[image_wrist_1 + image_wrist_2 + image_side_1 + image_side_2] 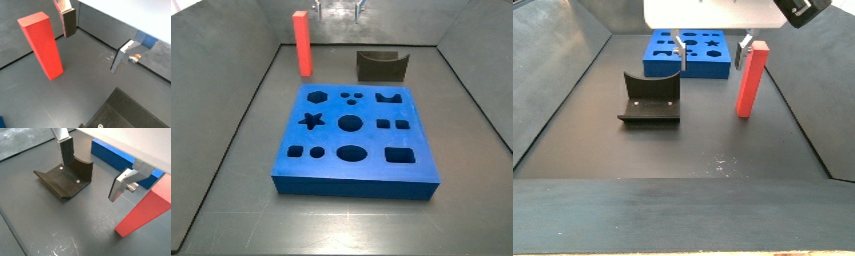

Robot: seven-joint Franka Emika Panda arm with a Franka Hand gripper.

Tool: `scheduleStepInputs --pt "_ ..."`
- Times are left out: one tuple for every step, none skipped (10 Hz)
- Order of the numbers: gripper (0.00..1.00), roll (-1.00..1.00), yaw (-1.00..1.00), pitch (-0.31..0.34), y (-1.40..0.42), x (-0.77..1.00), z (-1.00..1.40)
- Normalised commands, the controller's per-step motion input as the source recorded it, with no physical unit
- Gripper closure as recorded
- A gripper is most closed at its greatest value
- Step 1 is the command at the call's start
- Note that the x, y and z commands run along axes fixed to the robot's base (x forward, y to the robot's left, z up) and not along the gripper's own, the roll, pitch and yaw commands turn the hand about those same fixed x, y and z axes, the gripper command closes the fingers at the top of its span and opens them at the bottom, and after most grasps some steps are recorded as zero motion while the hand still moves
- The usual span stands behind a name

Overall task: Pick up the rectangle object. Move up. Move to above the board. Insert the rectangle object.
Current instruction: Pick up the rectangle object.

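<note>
Blue board (354, 135) lies flat on the dark worktop (687, 150), no writing visible on it. Beyond it, the red-orange rectangle object (302, 43) stands upright near the fixture (651, 101). Jaws (714, 45) hang apart above, empty.

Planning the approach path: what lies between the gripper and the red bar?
Only bare dark floor; in a wrist view the open gripper hangs beside the upright red bar, apart.
</note>
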Motion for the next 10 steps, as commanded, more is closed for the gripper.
scheduleStepInputs --pt "0.00 -0.01 0.00 -0.100 0.00 -0.03 0.00" --pt "0.00 0.00 0.00 -0.180 0.08 -0.39 0.00" --pt "0.00 0.00 0.02 -0.143 0.13 -0.53 -0.02" --pt "0.00 0.00 0.04 -0.134 0.17 -0.59 -0.03" --pt "0.00 0.00 0.03 -0.197 0.10 -0.60 -0.05" --pt "0.00 0.00 0.00 -0.300 0.00 -0.58 -0.08" --pt "0.00 0.00 0.00 -0.311 0.00 -0.48 -0.08" --pt "0.00 0.00 0.00 -0.309 -0.01 -0.46 -0.08" --pt "0.00 0.01 0.00 -0.294 -0.04 -0.45 -0.09" --pt "0.00 0.04 0.01 -0.289 -0.06 -0.43 -0.07"
